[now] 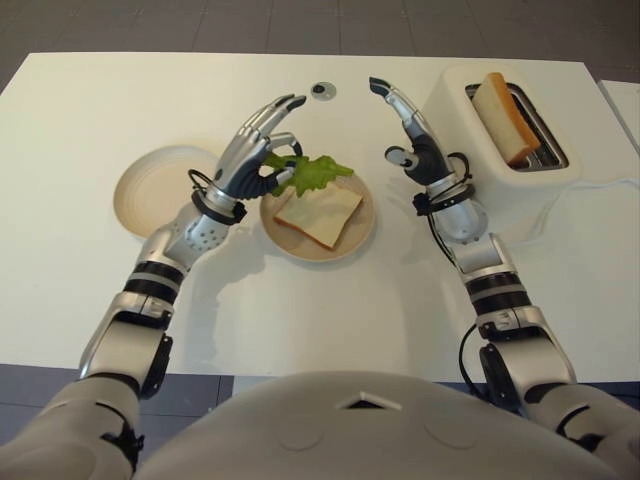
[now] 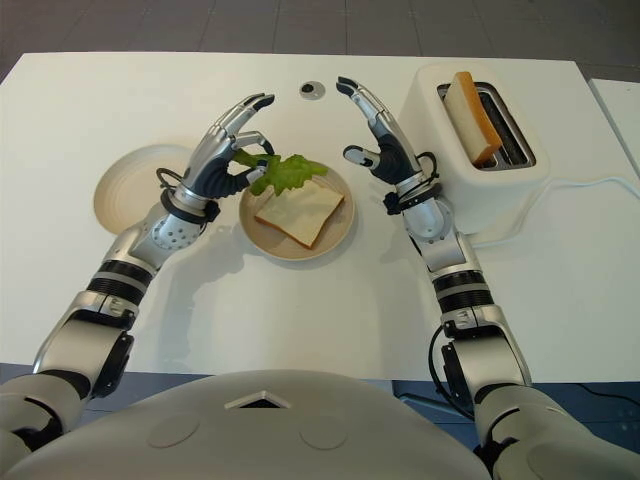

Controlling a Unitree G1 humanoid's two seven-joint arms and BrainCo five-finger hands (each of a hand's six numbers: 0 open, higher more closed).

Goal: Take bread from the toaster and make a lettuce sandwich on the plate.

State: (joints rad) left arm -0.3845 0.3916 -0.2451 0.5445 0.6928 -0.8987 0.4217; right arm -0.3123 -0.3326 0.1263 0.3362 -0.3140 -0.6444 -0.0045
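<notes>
Currently noting the left robot hand [image 1: 250, 155] raised over the far-left rim of the plate [image 1: 355, 240], lower fingers pinched on one end of the lettuce [image 1: 318, 172], upper fingers stretched out. Held by the end, presumably to let the leaf hang free over the bread slice [image 1: 318, 215] lying flat in the plate. Reads as lettuce about to go onto that bottom slice, not yet laid down. Cannot tell whether the leaf tip hovers above the slice's far corner or brushes it.

Logging the right robot hand [image 1: 412, 135] spread wide with nothing in it, upright between plate and toaster [image 1: 455, 115], palm turned toward the plate. Likely parked there to be near the next piece. Seeing that second slice [image 1: 503, 115] standing tilted in the toaster slot, top well clear of it, so probably easy to pinch.

Also marking a bare dish [image 1: 150, 190] on the tabletop [image 1: 90, 110], just left of the plate.
</notes>
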